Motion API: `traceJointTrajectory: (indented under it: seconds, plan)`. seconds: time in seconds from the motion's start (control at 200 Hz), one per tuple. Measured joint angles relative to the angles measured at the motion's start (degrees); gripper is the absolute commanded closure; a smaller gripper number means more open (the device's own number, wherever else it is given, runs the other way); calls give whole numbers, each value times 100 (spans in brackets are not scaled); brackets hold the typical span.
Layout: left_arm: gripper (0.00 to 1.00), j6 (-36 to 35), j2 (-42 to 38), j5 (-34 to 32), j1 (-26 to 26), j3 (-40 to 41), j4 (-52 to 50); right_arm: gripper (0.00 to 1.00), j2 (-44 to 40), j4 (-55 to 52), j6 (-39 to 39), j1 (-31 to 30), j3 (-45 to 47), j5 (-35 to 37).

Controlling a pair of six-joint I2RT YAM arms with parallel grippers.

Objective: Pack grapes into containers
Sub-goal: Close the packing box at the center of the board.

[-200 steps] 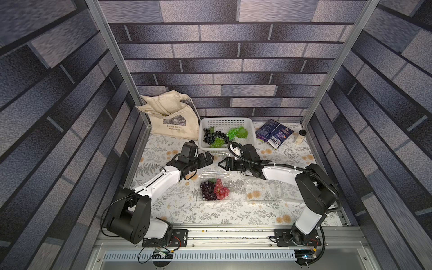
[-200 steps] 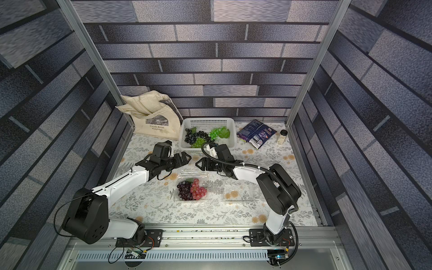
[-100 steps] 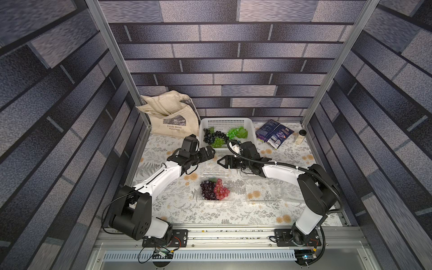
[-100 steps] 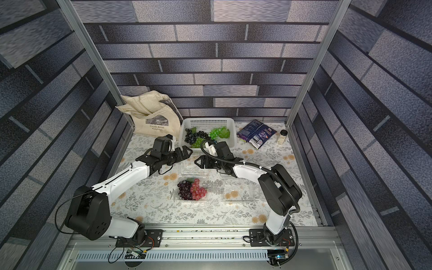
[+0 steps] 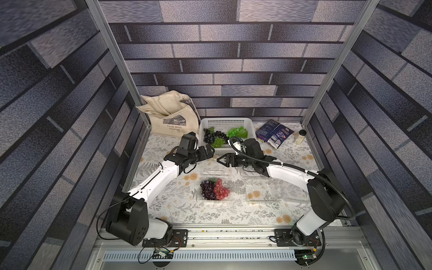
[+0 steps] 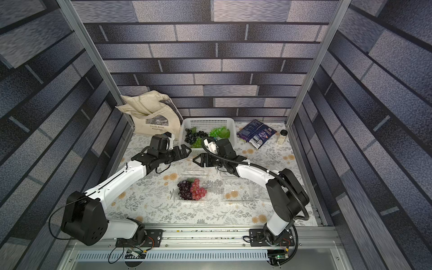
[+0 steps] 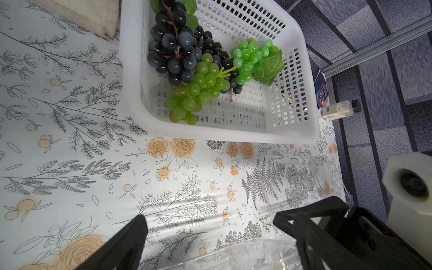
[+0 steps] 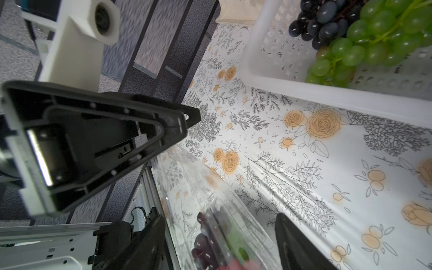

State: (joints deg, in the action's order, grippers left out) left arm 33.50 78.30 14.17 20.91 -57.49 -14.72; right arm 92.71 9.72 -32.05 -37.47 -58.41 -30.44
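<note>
Dark grapes (image 5: 214, 136) (image 7: 173, 49) and two green bunches (image 5: 237, 132) (image 7: 201, 86) lie in the white basket (image 5: 225, 120) (image 6: 208, 120) (image 7: 233, 135). A clear container (image 5: 207, 198) (image 6: 182, 198) mid-table holds purple and red grapes (image 5: 215, 189) (image 6: 191, 189), with its lid (image 5: 216, 173) folded back. Two empty containers (image 5: 261, 189) (image 5: 294, 191) lie to its right. My left gripper (image 5: 209, 152) (image 6: 187, 150) (image 7: 215, 233) hovers open and empty in front of the basket. Facing it tip to tip, my right gripper (image 5: 219, 160) (image 6: 195, 160) (image 8: 217, 243) is open above the lid, touching nothing.
A canvas tote bag (image 5: 170, 117) leans at the back left beside the basket. A dark snack packet (image 5: 273, 133) and a small bottle (image 5: 300, 138) lie at the back right. The metal frame posts and side walls close in the floral tablecloth.
Both grippers have drifted a little toward the basket, the left one more. Their jaws stay open. The grapes and containers have not moved.
</note>
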Motion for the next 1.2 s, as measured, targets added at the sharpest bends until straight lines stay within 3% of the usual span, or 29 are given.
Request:
traceJointTrajectory:
  seconds: [0.301,0.586,0.952,1.202]
  plan:
    - [5,-315,-522,-2,334,11,-743,25,-905,-118,-59,-31,743,-256]
    - [8,-352,-1123,-74,863,442,-1346,26,-1362,-570,-46,-540,1110,-68]
    - [8,-273,-1303,-225,1670,839,-1663,29,-2096,-1360,-175,-1237,1456,835]
    - [7,-107,-1126,-289,2065,1019,-1631,37,-2450,-1919,-481,-1853,1705,1530]
